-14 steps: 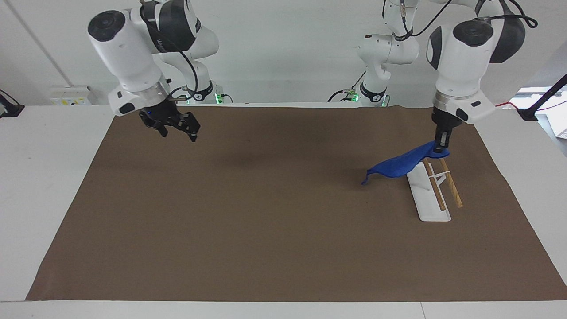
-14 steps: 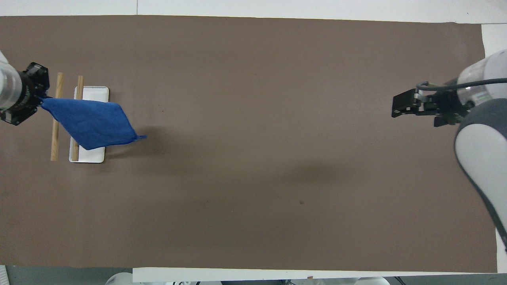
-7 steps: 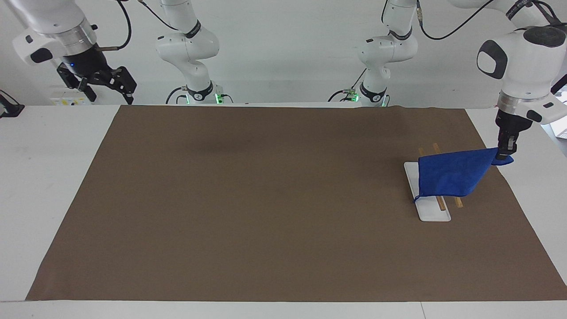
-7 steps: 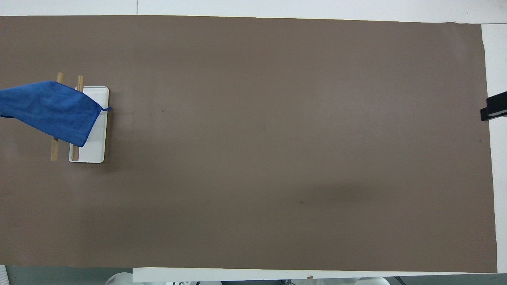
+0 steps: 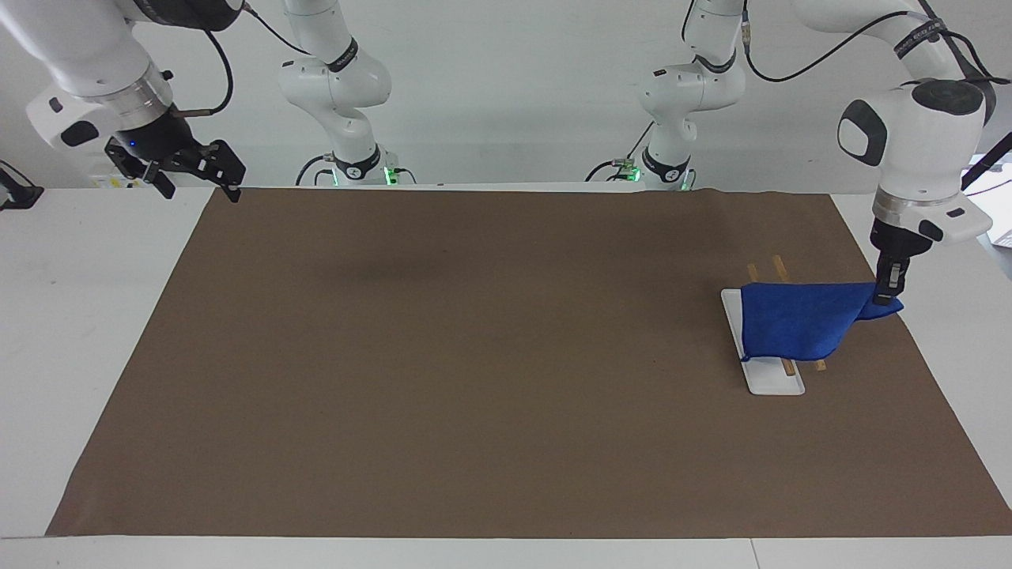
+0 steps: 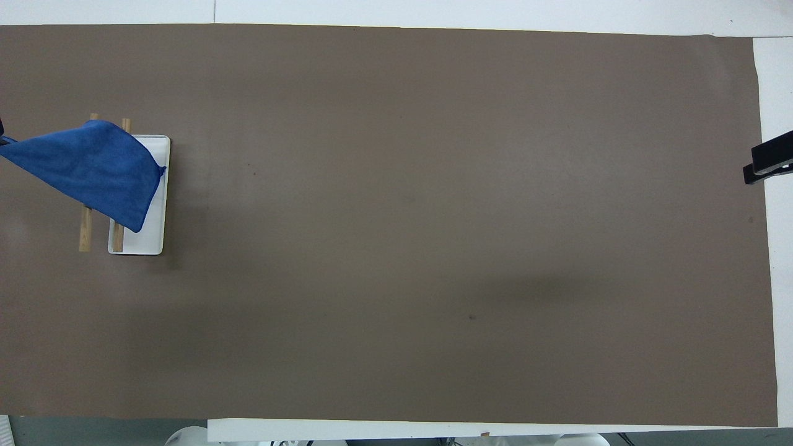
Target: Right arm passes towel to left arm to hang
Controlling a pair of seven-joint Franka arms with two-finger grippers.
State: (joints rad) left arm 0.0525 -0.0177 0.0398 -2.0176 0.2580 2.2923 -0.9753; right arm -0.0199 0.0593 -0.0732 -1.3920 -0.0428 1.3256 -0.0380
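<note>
Only the towel-draped rack [image 5: 773, 378] at the left arm's end interrupts the bare brown mat [image 5: 474, 356].

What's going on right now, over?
Left gripper shut on the towel, draping it across the rack rods. Right gripper open, waiting at its table end. Nothing in the way.

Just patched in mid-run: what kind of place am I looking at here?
Most likely a robotics lab bench. Several white arms stand along a plain white wall, a brown mat covers the white table, and the left tool holds a blue towel draped over a small rod rack. The right tool waits open.
</note>
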